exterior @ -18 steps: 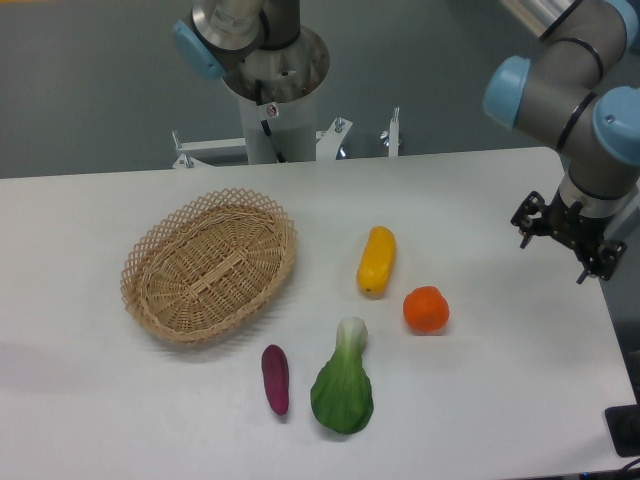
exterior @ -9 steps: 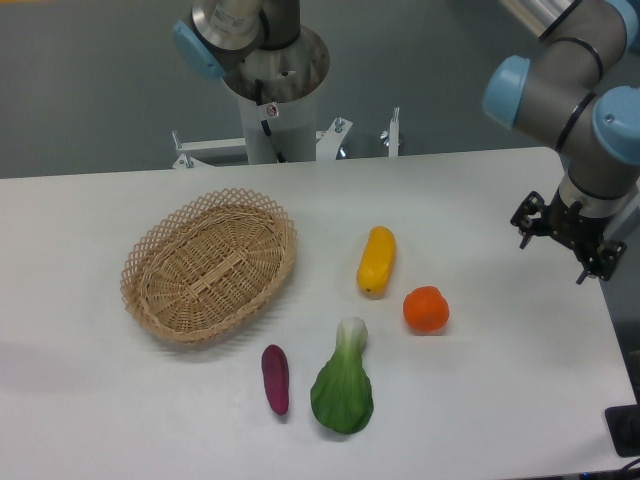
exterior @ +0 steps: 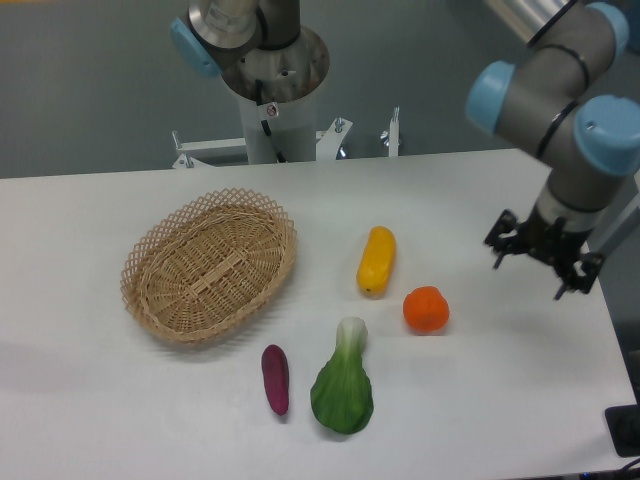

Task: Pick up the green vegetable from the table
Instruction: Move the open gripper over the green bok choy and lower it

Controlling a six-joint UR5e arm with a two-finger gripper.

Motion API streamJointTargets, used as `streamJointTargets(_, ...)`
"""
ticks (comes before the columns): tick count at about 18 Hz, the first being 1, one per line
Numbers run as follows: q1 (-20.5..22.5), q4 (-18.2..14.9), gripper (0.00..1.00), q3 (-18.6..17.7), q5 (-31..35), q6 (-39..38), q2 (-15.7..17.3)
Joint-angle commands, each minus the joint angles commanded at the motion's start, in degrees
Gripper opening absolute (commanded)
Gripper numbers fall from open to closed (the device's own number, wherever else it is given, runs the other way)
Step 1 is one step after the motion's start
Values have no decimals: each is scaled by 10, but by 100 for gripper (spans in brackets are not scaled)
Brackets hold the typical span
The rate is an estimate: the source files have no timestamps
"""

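near the table's front edge, the green vegetable lies beside a purple eggplant

fixed camera: on the white table [exterior: 120, 400], the green vegetable [exterior: 343, 385] lies with its pale stem pointing away from the front edge. a purple eggplant [exterior: 275, 378] sits just beside it on the left, an orange [exterior: 426, 309] and a yellow vegetable [exterior: 376, 260] lie behind it, and a wicker basket [exterior: 210, 265] stands further left. over the table's right side, well apart from the vegetable, the gripper [exterior: 540, 263] hangs with its fingers spread, gripping nothing.

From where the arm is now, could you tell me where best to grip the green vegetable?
Probably the green vegetable across its narrower neck, from above. It lies flat on the table, its pale stem pointing away from the camera.
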Motion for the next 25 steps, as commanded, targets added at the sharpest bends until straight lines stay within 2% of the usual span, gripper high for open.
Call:
streamJointTargets(6, -44, 4, 100, -13, 2, -60, 0)
streamJointTargets(10, -73, 11, 100, -56, 7, -74, 2)
streamJointTargets(13, -91, 23, 100, -62, 6, -78, -9)
streamJointTargets(18, -109, 25, 100, -83, 2, -78, -12)
streamJointTargets(25, -116, 56, 100, -93, 5, -99, -19)
